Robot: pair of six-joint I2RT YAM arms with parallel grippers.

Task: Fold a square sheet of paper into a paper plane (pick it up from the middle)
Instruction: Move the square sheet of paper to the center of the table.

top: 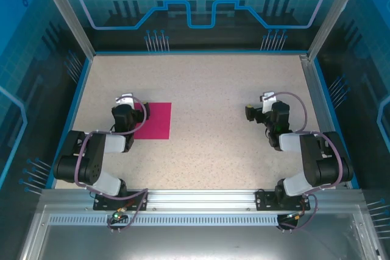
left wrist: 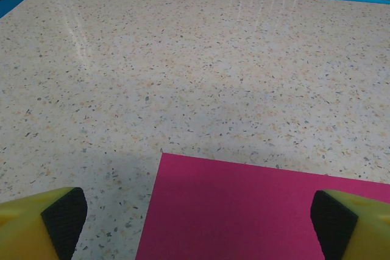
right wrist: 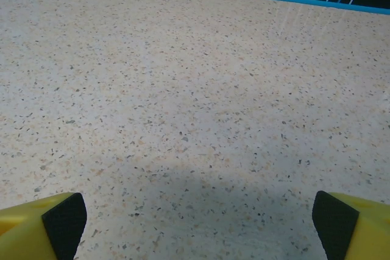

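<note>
Opening step: hovering left pincer [left wrist: 195,217], spread empty, over the flat magenta sheet [top: 157,121]'s nine o'clock edge. Holding right pincer [right wrist: 195,217] agape too, at three o'clock of the bench [top: 207,89]. Next, likely centring, then pinching mid-sheet.

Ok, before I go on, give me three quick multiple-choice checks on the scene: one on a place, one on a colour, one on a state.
1. Where does the paper lie on the table?
A) left side, by the left arm
B) dead centre
C) by the right arm

2. What colour is the paper?
A) blue
B) magenta
C) white

3. How do the left jaws stand?
A) shut on the paper
B) open, gripping nothing
C) shut and empty

Key:
1. A, the top view shows it beside the left arm.
2. B, it is magenta in the top and left wrist views.
3. B, the left wrist view shows the pads far apart.
</note>
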